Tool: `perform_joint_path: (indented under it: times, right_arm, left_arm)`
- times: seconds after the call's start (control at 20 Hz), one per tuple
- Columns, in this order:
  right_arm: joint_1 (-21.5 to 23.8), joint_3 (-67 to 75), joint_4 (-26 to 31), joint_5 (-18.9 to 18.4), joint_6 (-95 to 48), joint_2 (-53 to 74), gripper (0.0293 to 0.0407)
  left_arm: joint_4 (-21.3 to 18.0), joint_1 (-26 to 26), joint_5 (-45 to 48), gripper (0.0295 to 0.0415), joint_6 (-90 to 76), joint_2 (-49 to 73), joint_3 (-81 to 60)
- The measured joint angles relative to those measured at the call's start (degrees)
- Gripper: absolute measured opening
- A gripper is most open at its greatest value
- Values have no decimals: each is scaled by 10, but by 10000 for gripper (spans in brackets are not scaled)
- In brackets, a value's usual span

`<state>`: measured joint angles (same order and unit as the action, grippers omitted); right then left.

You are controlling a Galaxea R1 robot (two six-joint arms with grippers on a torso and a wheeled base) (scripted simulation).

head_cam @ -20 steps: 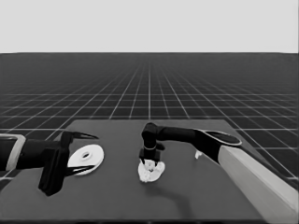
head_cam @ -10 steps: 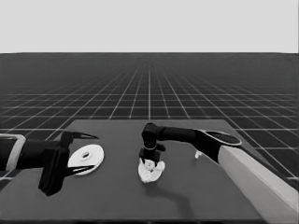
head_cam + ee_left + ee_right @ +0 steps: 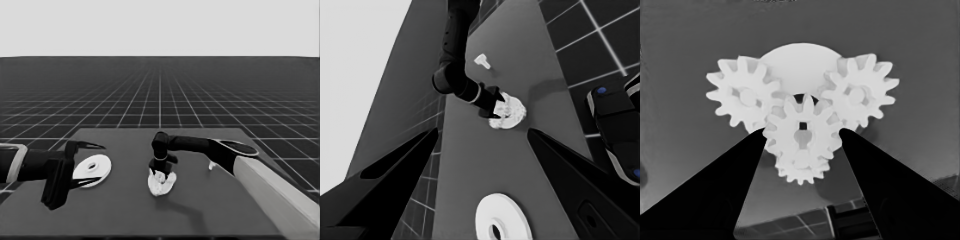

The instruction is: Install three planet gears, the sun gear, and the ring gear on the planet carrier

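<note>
Table (image 3: 125, 210) mid: right pincer (image 3: 159, 172) on gears (image 3: 802, 137).

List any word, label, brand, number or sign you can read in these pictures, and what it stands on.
None: no view shows any readable text.
The larger round part, the smaller round part and the gears on it are plain white.
The thin white piece bears no marking.
The table, the left gripper and the right gripper are unmarked.
</note>
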<state>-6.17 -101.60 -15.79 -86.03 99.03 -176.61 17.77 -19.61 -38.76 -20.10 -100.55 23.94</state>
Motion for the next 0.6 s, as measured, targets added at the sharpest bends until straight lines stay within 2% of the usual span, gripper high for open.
perform_joint_path:
  times: [0.6]
  right_arm:
    - [0, 0, 0, 0, 72, 0, 309]
  left_arm:
    - [0, 0, 0, 385, 0, 0, 0]
